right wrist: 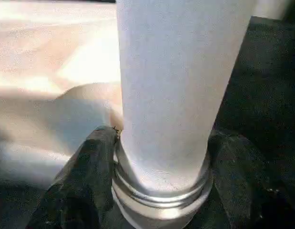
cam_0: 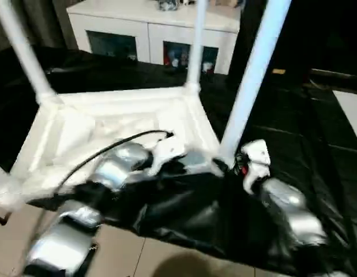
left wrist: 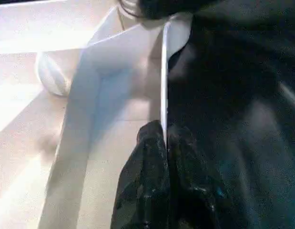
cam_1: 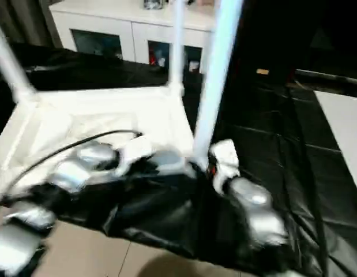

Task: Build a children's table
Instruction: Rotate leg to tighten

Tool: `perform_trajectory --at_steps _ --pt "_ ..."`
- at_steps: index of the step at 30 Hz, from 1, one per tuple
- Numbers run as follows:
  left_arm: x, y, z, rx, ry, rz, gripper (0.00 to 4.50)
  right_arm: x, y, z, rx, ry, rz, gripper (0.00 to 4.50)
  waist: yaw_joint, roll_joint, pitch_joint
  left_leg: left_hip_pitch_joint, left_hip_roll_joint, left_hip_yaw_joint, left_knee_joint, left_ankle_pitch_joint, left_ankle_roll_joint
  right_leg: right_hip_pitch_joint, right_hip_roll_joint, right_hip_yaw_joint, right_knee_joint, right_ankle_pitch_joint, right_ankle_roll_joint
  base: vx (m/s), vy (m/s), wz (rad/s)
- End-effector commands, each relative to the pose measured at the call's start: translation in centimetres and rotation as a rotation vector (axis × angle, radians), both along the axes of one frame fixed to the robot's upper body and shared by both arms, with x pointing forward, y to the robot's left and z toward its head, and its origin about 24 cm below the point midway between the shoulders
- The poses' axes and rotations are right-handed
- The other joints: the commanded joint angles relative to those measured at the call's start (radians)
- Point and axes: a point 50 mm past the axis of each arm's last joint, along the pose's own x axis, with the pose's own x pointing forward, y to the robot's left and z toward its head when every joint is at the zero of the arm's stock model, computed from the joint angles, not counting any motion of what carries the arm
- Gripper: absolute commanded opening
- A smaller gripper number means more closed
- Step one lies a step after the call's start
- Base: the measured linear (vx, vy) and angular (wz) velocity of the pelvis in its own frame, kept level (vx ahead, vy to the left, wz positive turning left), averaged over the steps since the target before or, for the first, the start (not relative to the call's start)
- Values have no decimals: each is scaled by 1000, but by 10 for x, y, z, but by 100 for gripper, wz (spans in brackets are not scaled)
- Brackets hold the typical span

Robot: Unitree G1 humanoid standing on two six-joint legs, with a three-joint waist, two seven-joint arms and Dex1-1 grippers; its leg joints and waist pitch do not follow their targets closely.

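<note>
White leg (right wrist: 180, 86) clasped at base by right gripper (right wrist: 157, 157); left gripper (left wrist: 165, 143) pinching tabletop rim (left wrist: 163, 76); advisable: turn squarely into socket.

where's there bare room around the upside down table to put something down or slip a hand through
Free: the black sheet right of the near leg, up to the board edge, and the strip between the tabletop and the cabinet. The ribbed underside between the legs is open in the middle. Crowded: the near rim, where the left pincer pinches the edge and the right pincer straddles the near leg's base.
</note>
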Motion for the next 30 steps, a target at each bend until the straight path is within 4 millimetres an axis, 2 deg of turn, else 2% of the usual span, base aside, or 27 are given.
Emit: perform_trajectory --at_steps 1,2,3,6,8,10,11,12,15,16,17,18,19,21,23,24,26,27,28,30 --pt "-2 -17 -12 18 9 87 0 1 3 -17 29 112 -153 261 -2 5 -41 13 57 -29 -88 -298 -28 22 -72 53 -101 -400 -167 0 0 0" --pt "1 -22 -12 25 -12 128 0 4 5 -19 40 128 -201 261 1 3 -43 13 55 -26 -87 -278 -20 24 -69 53 -99 -338 -179 0 0 0" --pt "3 -32 -12 32 -39 170 0 9 11 -20 56 141 -258 261 1 1 -40 9 56 -22 -89 -275 -9 27 -68 52 -99 -304 -187 0 0 0" --pt "3 -46 -11 37 -77 188 0 16 21 -19 77 153 -286 261 1 4 -42 13 52 -21 -87 -300 -2 26 -69 51 -103 -317 -182 0 0 0" --pt "3 -50 -11 55 -97 180 0 21 26 -15 94 138 -268 261 2 4 -43 4 52 -23 -89 -279 12 34 -69 50 -100 -290 -175 0 0 0" --pt "4 -48 -11 61 -103 175 0 21 27 -10 123 109 -245 261 5 2 -44 4 54 -23 -89 -267 19 36 -71 50 -99 -272 -175 0 0 0" --pt "5 -46 -11 68 -108 176 0 22 28 -9 137 100 -242 295 6 1 -45 1 54 -22 -88 -258 26 38 -72 51 -97 -258 -180 0 0 0" --pt "6 -43 -12 77 -108 176 0 22 28 -5 158 71 -229 295 6 1 -45 0 54 -22 -88 -253 30 39 -72 51 -97 -254 -181 0 0 0" --pt "8 -36 -15 99 -112 177 0 23 26 3 135 -3 -214 337 9 0 -45 0 55 -22 -88 -245 45 38 -73 51 -96 -249 -180 0 0 0" --pt "8 -35 -16 100 -108 175 0 23 24 5 133 -17 -211 350 5 -2 -45 -7 56 -26 -91 -241 46 44 -74 50 -92 -247 -182 0 0 0" --pt "8 -31 -17 103 -101 170 0 23 19 10 120 -50 -205 363 0 -2 -45 -17 57 -30 -95 -233 44 49 -74 45 -93 -271 -170 0 0 0" --pt "8 -30 -17 104 -97 158 0 23 16 12 102 -70 -196 363 2 -1 -45 -15 56 -29 -93 -232 45 48 -75 45 -96 -281 -165 0 0 0" --pt "8 -30 -17 105 -95 149 0 23 14 14 89 -83 -190 376 4 -1 -46 -6 58 -26 -90 -228 47 41 -76 49 -97 -272 -172 0 0 0" --pt "7 -27 -18 106 -78 135 0 20 5 20 55 -129 -168 382 8 -2 -50 -5 58 -23 -85 -186 56 44 -75 51 -88 -194 -198 0 0 0" --pt "5 -25 -20 108 -57 112 0 15 0 25 46 -166 -97 382 12 -1 -50 -8 59 -21 -80 -127 85 47 -73 51 -75 -73 -226 0 0 0" --pt "4 -23 -21 114 -54 86 0 9 -3 27 40 -174 -16 382 14 1 -51 -9 59 -21 -79 -121 93 50 -74 50 -73 -55 -230 0 0 0" --pt "3 -21 -23 119 -43 55 0 1 -9 27 21 -178 76 382 19 -2 -52 -9 60 -20 -75 -107 128 55 -74 50 -69 4 -243 0 0 0" --pt "1 -18 -25 126 -30 28 0 -9 -20 24 -24 -170 151 382 20 6 -50 -9 61 -21 -75 -119 134 55 -77 50 -70 -5 -251 0 0 0" --pt "1 -17 -25 127 -29 19 0 -12 -22 23 -36 -167 168 382 21 2 -50 -7 62 -20 -74 -126 138 55 -75 49 -74 -11 -249 0 0 0" --pt "-4 -14 -26 122 -8 -78 0 -25 -45 17 -117 -141 203 382 22 1 -48 -7 62 -18 -76 -146 137 54 -76 51 -78 -44 -255 0 0 0"
